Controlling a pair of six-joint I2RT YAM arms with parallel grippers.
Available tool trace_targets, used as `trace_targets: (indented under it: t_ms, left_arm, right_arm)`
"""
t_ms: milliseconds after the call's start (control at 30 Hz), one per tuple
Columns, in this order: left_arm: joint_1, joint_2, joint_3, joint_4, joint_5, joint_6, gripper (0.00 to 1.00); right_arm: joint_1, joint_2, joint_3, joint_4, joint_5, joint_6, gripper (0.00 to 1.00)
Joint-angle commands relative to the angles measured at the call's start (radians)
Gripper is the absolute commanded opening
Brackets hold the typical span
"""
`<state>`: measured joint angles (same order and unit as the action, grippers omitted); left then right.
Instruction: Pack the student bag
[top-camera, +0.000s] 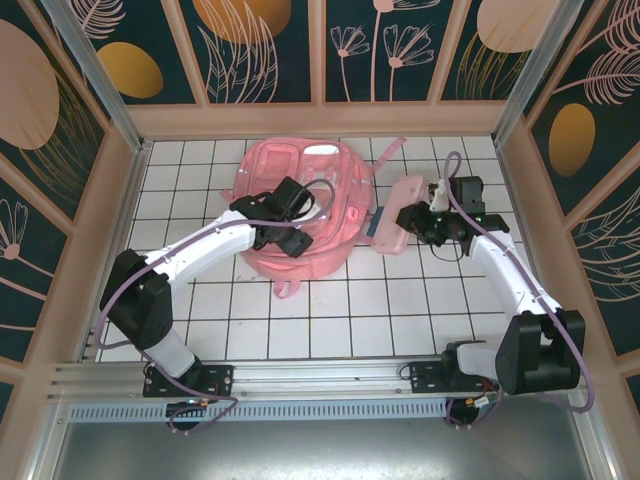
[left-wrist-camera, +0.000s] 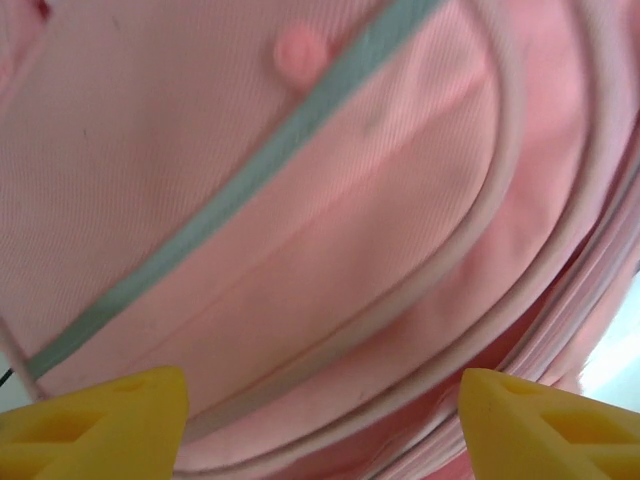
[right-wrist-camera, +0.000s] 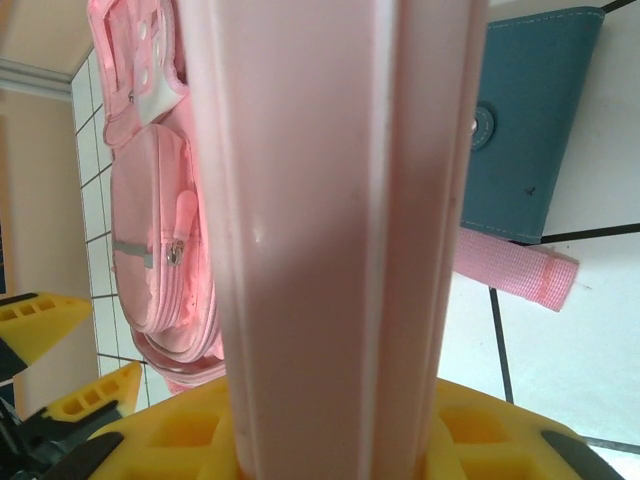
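**Left gripper open over student bag; right gripper holding pink case**

Location of bag: The student bag (top-camera: 320, 195) lies flat on the white tiled table (top-camera: 330, 320), in the far middle of the work area and slightly left of centre. It is pink, with a rounded outline. A short pink tab sticks out at its near edge.

Left arm: The left arm reaches from its base across the near half of the bag. The left gripper (left-wrist-camera: 320, 430) is open. In the left wrist view its two yellow fingers (left-wrist-camera: 100, 420) stand wide apart at the bottom corners, with nothing between them. Close ahead of them is the bag's pink fabric, crossed by a grey-green stripe (left-wrist-camera: 230, 200) and curved pale piping. Whether the fingers touch the fabric cannot be told.

Right arm: The right gripper (right-wrist-camera: 335, 440) is closed on a long pink case (top-camera: 400, 215), clamped between its yellow fingers (right-wrist-camera: 500, 440). The case sits just right of the bag, apart from it. Its gripped end is raised above the table.

Other items: A teal wallet (right-wrist-camera: 530, 120) with a round snap lies on the tiles, partly hidden behind the case. The end of a pink strap (right-wrist-camera: 515, 265) lies on the tiles just beside the wallet.
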<state>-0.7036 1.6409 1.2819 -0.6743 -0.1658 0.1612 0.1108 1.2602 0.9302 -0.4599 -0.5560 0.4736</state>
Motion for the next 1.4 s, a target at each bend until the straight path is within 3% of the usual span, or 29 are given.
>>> trace_targets:
  t_ms: [0, 267, 700, 867, 1200, 1367]
  left_arm:
    - [0.019, -0.015, -0.032, -0.007, -0.095, 0.185, 0.72]
    - [0.08, 0.054, -0.007, 0.085, -0.083, 0.31, 0.62]
    - [0.18, 0.053, 0.022, -0.051, 0.204, 0.423, 0.64]
    - [0.185, 0.053, 0.008, -0.027, 0.243, 0.441, 0.63]
    - [0.189, 0.107, 0.009, -0.008, 0.221, 0.462, 0.61]
    - [0.188, 0.162, 0.034, -0.005, 0.187, 0.465, 0.55]
  right_arm:
    - [0.008, 0.001, 0.021, 0.068, -0.047, -0.01, 0.25]
    - [0.006, 0.023, 0.024, 0.076, -0.065, -0.022, 0.25]
    - [0.007, 0.052, 0.023, 0.098, -0.074, -0.012, 0.25]
    - [0.007, 0.066, 0.031, 0.109, -0.079, -0.001, 0.25]
    - [0.009, 0.068, 0.04, 0.105, -0.076, 0.002, 0.25]
    - [0.01, 0.069, 0.044, 0.105, -0.076, 0.008, 0.25]
